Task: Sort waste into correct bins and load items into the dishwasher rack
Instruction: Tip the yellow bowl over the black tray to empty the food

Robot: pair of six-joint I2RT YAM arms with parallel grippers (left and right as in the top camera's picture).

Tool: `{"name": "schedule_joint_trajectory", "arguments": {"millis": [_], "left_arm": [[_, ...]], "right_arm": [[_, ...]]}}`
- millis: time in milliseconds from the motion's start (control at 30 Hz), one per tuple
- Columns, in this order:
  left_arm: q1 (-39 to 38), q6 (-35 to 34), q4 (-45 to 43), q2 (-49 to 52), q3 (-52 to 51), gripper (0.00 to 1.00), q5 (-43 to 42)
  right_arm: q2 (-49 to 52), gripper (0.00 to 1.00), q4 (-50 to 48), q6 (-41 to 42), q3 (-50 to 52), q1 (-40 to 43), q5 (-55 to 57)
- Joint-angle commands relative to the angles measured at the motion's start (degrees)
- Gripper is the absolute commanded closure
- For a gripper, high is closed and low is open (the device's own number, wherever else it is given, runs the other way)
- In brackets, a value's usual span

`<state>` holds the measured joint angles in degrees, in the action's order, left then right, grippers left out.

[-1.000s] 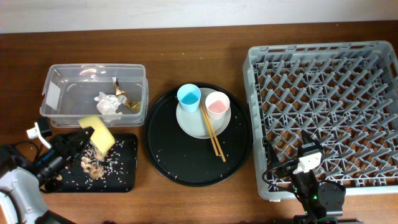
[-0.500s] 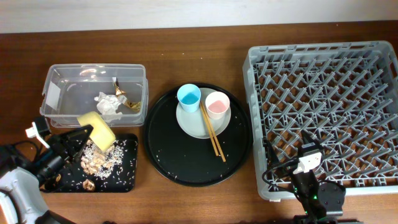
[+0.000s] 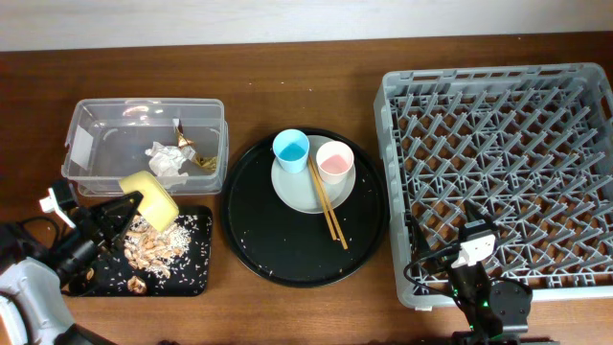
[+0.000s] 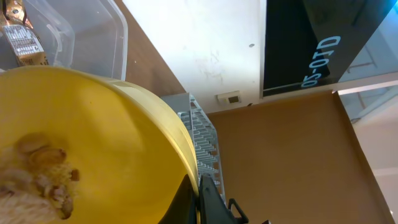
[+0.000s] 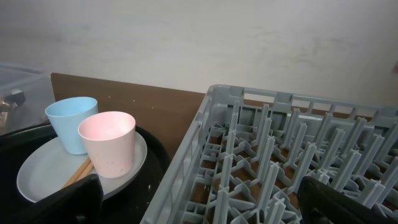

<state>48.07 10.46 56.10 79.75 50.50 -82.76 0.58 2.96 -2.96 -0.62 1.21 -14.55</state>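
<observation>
Right now your left pincer (image 3: 132, 205) is clamped on the rim of the yellow bowl (image 3: 150, 198), tipped over the shallow black tray (image 3: 196, 276). It looks light, stiff, slick: a rim pinch may swivel. The clear tub (image 3: 96, 158) sits just behind; the right pincer (image 5: 199, 202) gapes empty at the rack (image 3: 498, 172).

- Rear left: tub (image 3: 105, 153) holding napkin (image 3: 167, 161), wrapper (image 3: 198, 155).
- Before it: tray (image 3: 196, 278) with scraps (image 3: 153, 247), bowl (image 3: 151, 199) above.
- Centre: round tray (image 3: 254, 230) under plate (image 3: 292, 192) bearing left cup (image 3: 291, 149), right cup (image 3: 334, 161), chopsticks (image 3: 329, 209).
- Right: rack (image 3: 498, 163).
</observation>
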Motion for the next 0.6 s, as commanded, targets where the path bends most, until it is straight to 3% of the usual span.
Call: {"name": "schedule_joint_trajectory", "arguments": {"millis": [0, 200, 567], "left_arm": [[0.39, -0.96, 2.01, 0.39, -0.35, 1.00, -3.65], [7.23, -4.39, 0.52, 0.39, -0.35, 1.00, -5.35], [7.32, -4.33, 4.04, 0.39, -0.35, 1.00, -4.44]], "right_arm": [[-0.37, 0.02, 0.24, 0.48, 0.31, 0.37, 0.24], [-0.37, 0.02, 0.24, 0.46, 0.31, 0.37, 0.24], [-0.37, 0.02, 0.24, 0.48, 0.31, 0.37, 0.24]]}}
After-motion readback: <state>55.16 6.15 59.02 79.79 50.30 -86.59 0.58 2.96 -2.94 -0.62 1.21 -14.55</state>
